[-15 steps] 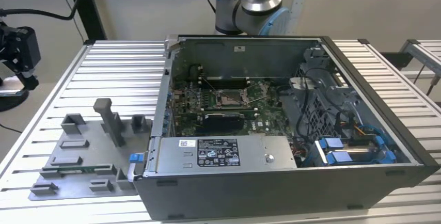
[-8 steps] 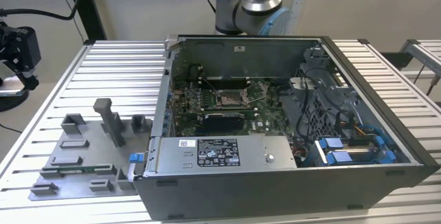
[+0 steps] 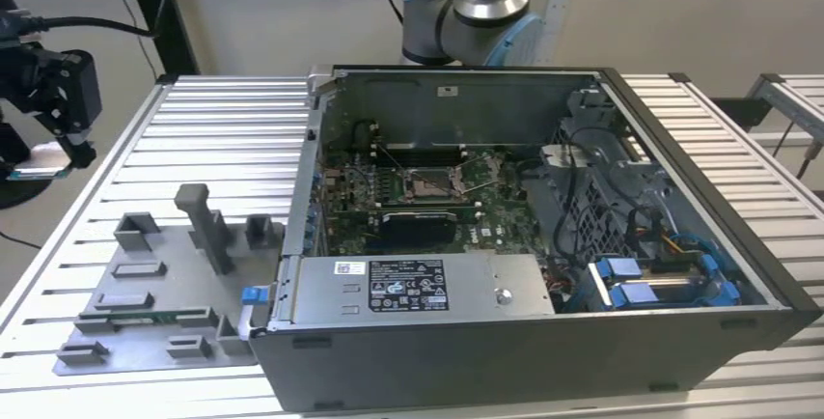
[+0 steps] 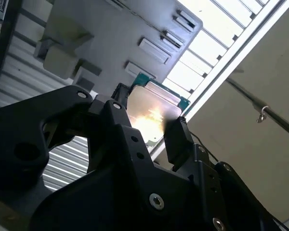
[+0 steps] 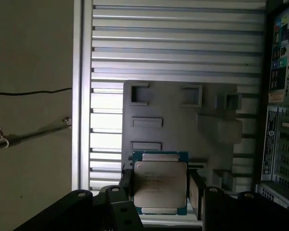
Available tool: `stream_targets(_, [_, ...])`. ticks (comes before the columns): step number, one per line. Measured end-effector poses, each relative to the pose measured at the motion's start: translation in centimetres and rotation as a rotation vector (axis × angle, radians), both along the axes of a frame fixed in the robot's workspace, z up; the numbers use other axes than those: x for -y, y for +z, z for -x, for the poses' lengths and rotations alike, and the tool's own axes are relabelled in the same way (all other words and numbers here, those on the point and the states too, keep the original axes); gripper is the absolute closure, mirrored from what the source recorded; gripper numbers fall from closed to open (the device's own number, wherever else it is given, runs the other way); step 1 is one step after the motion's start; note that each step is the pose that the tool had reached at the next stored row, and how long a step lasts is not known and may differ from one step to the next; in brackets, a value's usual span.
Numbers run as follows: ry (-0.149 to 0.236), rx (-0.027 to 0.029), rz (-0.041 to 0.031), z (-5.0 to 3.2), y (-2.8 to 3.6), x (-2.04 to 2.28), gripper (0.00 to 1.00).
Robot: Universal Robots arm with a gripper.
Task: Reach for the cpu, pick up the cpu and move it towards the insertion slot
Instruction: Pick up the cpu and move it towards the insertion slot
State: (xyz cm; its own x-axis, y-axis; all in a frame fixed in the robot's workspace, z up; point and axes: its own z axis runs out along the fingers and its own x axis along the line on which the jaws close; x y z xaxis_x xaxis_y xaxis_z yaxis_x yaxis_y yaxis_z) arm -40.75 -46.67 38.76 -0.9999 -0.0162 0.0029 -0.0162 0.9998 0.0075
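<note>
In the first wrist view the end effector grips the cpu by two opposite edges. The chip is square, its silvery top and green rim facing the camera. Beyond it lies the grey fixture on the ribbed counter, with the insertion slot well apart.

One cpu edge behind claw

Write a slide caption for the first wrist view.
Gripper shut on the cpu, with the grey plastic fixture on the slatted table behind it.
</note>
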Motion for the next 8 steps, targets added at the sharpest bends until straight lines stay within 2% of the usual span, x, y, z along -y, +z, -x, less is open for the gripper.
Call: stream_targets(8, [0.000,-0.0007,0.0000,-2.66,0.00,0.00,1.00])
